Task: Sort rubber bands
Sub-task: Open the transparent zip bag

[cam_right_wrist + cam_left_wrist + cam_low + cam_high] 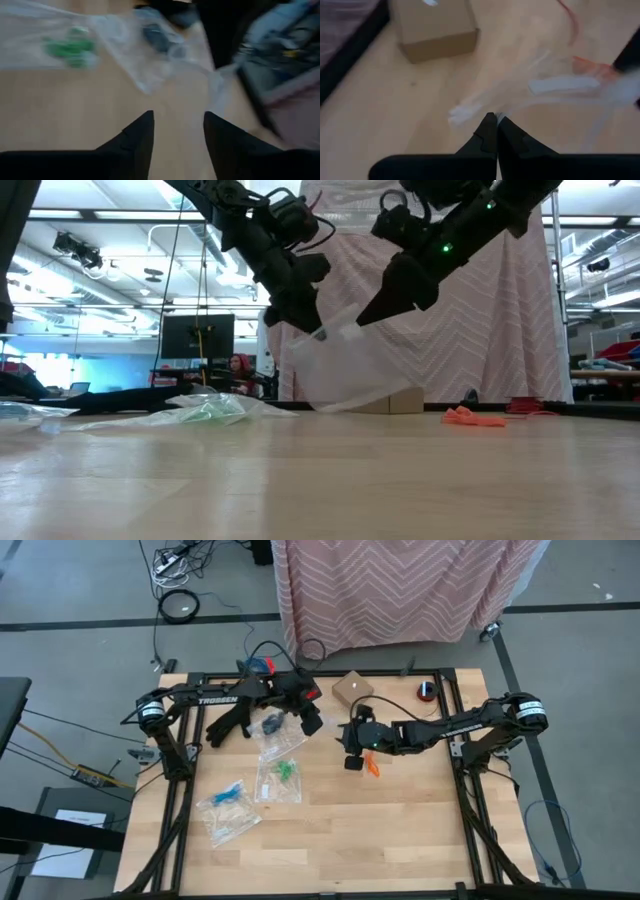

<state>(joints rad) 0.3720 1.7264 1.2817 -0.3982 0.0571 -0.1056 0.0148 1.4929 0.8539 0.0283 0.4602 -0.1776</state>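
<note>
The wooden table point(400, 830) carries everything, with a pink zigzag-patterned cloth point(400, 585) hanging behind its far edge. The left arm point(215, 695) reaches across the far side, and its left gripper point(496, 120) has its fingers pressed together on the edge of a clear zip bag point(345, 375), which hangs lifted off the wood in the low view. The right arm point(460, 725) stretches in from the other side, and the right gripper point(177, 125) hovers near the middle of the table with its fingers spread apart and nothing between them, close to the lifted bag. Three more clear bags lie flat on the left half: one holding dark bands point(272, 724) just beside the left gripper, one holding green rubber bands point(286, 769) nearer the middle, and one holding blue rubber bands point(229, 795) closest to the front-left. A small cardboard box point(352, 688) sits near the far edge between the two arms. The orange rubber bands point(371, 766) lie loose on the bare wood just beside the right gripper, a small, thin, crumpled bright-orange tangle lying flat and low on the surface; in the low view they point(473, 417) show as a flat limp heap, apart from the lifted bag.
</note>
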